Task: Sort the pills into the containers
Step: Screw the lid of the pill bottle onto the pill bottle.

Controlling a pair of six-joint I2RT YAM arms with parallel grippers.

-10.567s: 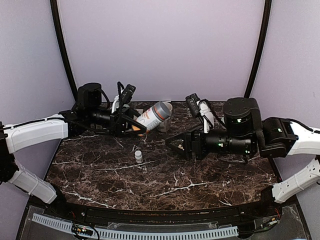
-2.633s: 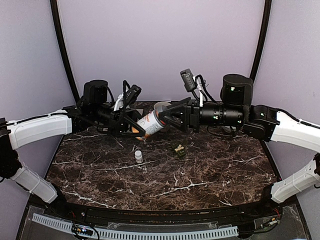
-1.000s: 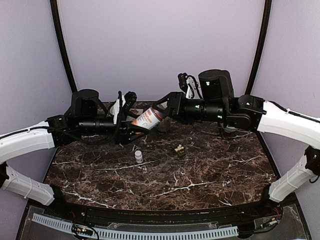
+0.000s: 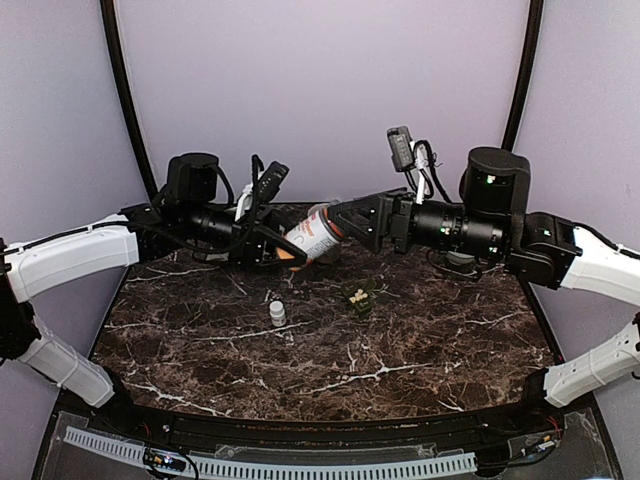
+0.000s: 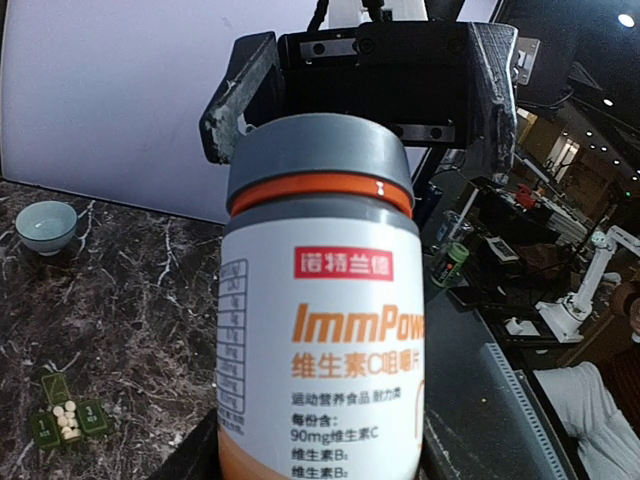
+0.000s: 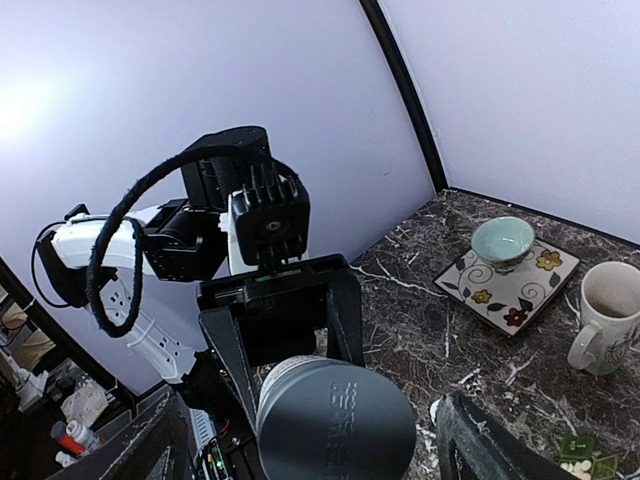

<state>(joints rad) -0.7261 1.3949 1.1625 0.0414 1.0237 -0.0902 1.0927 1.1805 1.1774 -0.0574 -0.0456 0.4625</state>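
Right pincer [image 4: 338, 222] retreated, jaws spread around bottle [image 4: 312, 236].

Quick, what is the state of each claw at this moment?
Left claw: closed on the pill bottle.
Right claw: open, one finger on each side of the grey cap, not gripping it.

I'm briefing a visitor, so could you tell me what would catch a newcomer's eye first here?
The white supplement bottle stands out, held in mid-air by the left gripper, grey cap facing the open right gripper. Below it lies the dark green pill box holding pale pills.
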